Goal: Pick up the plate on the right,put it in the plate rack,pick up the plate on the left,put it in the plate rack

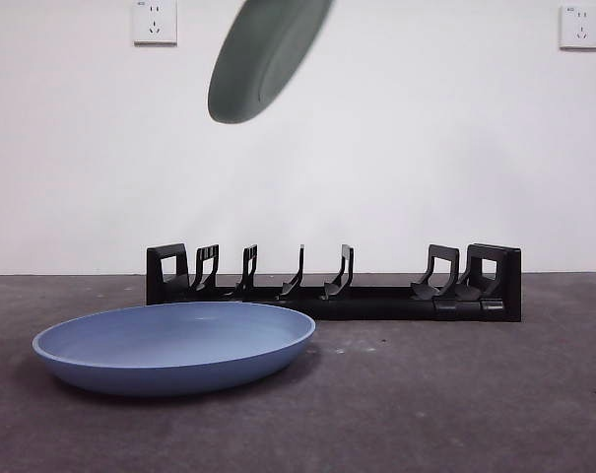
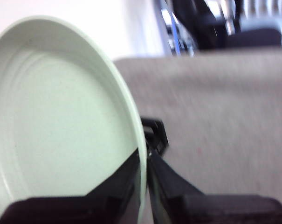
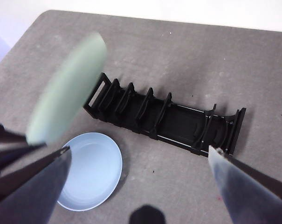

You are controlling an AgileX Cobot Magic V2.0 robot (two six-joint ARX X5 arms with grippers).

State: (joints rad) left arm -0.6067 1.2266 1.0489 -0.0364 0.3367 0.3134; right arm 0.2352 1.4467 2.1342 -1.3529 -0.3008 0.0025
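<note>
The left gripper [image 2: 145, 186] is raised above the table, its two black jaws clamped on the rim of a pale green plate [image 2: 57, 126], one jaw on each face of the plate. In the front view the green plate [image 1: 263, 54] hangs tilted, high above the left part of the plate rack [image 1: 332, 286] and not touching it; in the right wrist view the same plate [image 3: 68, 88] appears blurred over the rack's left end. The plate rack [image 3: 166, 116], long, low and black with upright curved prongs and blocky ends, stands on the grey table [image 1: 455, 394] with no plate in its slots. A blue plate [image 1: 174, 345] lies flat on the table just in front of the rack's left half, nearer the camera. The right gripper [image 3: 136, 158] is held high over the table, its jaws spread wide apart and holding nothing. Two wall sockets [image 1: 155, 22] sit on the white wall behind.
</note>
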